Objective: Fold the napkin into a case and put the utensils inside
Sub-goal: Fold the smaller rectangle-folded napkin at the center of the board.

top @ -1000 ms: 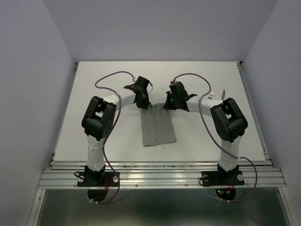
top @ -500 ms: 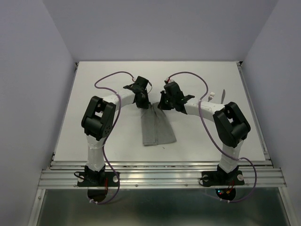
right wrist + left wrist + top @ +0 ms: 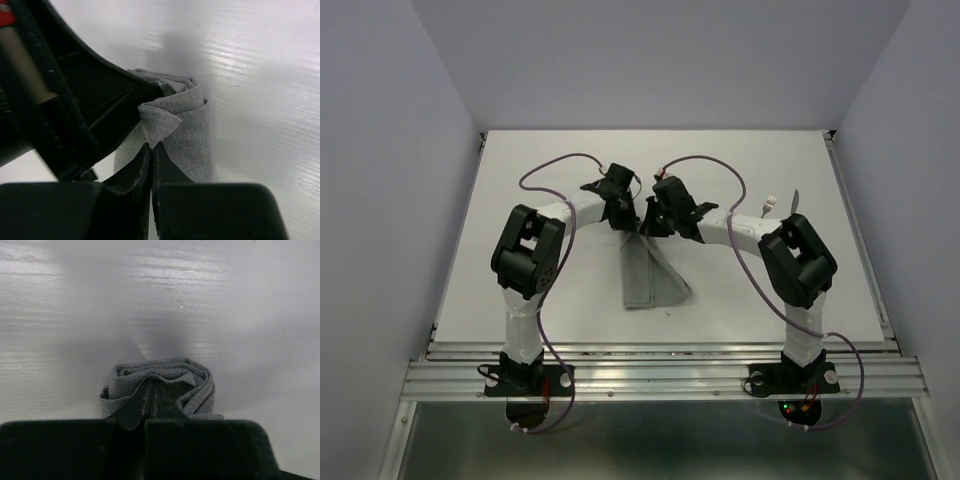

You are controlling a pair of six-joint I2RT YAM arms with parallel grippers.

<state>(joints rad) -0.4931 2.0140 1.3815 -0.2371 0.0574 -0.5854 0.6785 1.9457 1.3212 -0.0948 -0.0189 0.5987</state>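
**Two grippers pinch the far end of a grey napkin**

Seen from above, two black-and-white arms reach in toward the middle of a white table [image 3: 540, 170]. The left gripper [image 3: 627, 222] and right gripper [image 3: 646, 227] sit almost touching, both at the far end of the napkin [image 3: 655, 282]. That end is gathered narrow and lifted between them. The near end lies wider and flat on the table, so the cloth makes a wedge shape.

In the left wrist view, the left gripper's jaws are closed tight on a bunched, layered fold of the cloth. In the right wrist view, the right gripper's jaws are closed on a folded corner, with the left gripper just beside it.

The fork [image 3: 772, 204] and knife [image 3: 796, 200] lie side by side toward the far right of the table, well apart from the napkin.
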